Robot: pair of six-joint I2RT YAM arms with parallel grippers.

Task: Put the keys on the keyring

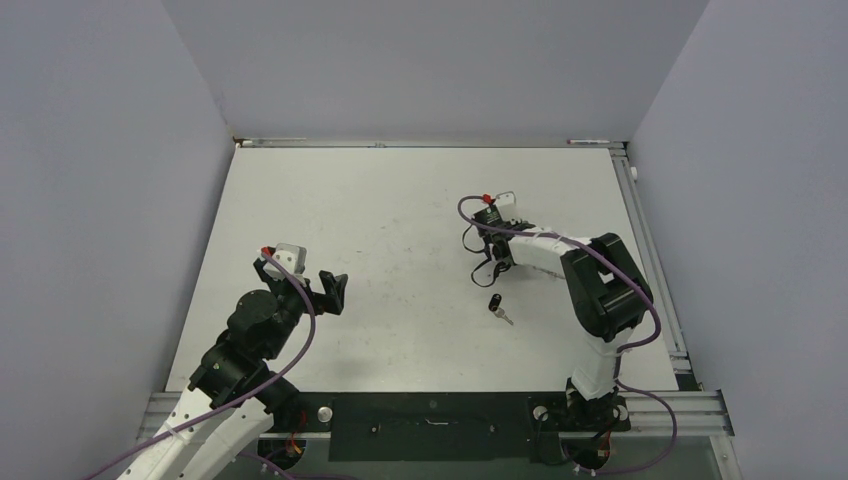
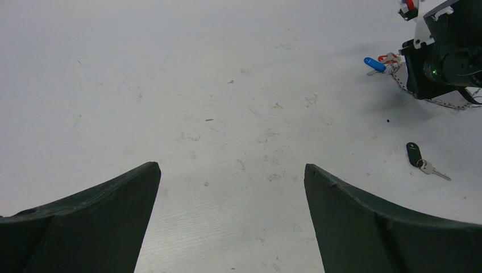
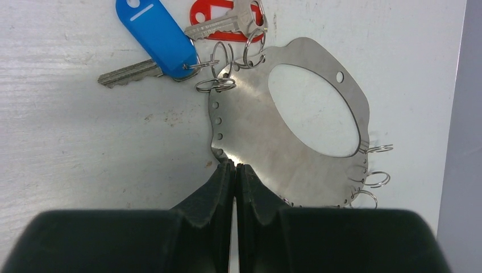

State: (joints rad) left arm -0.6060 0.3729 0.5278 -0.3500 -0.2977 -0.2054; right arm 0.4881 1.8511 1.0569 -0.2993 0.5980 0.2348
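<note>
The keyring (image 3: 256, 131) is a flat silver plate with a big oval hole and small split rings along its rim. It lies on the white table (image 1: 400, 200). A blue key (image 3: 154, 37) and a red key (image 3: 200, 12) hang from rings at its top edge. My right gripper (image 3: 235, 165) is shut, tips meeting at the plate's near rim; whether a thin ring is pinched between them is hidden. A black key (image 1: 497, 307) lies loose on the table just in front of that gripper (image 1: 493, 258). My left gripper (image 2: 232, 168) is open over bare table, far from all the keys.
Empty split rings (image 3: 376, 179) stick out from the plate's right rim. Grey walls enclose the table on three sides. A metal rail (image 1: 650, 260) runs along the right edge. From the left wrist I see the black key (image 2: 414, 153) and the blue key (image 2: 374, 63).
</note>
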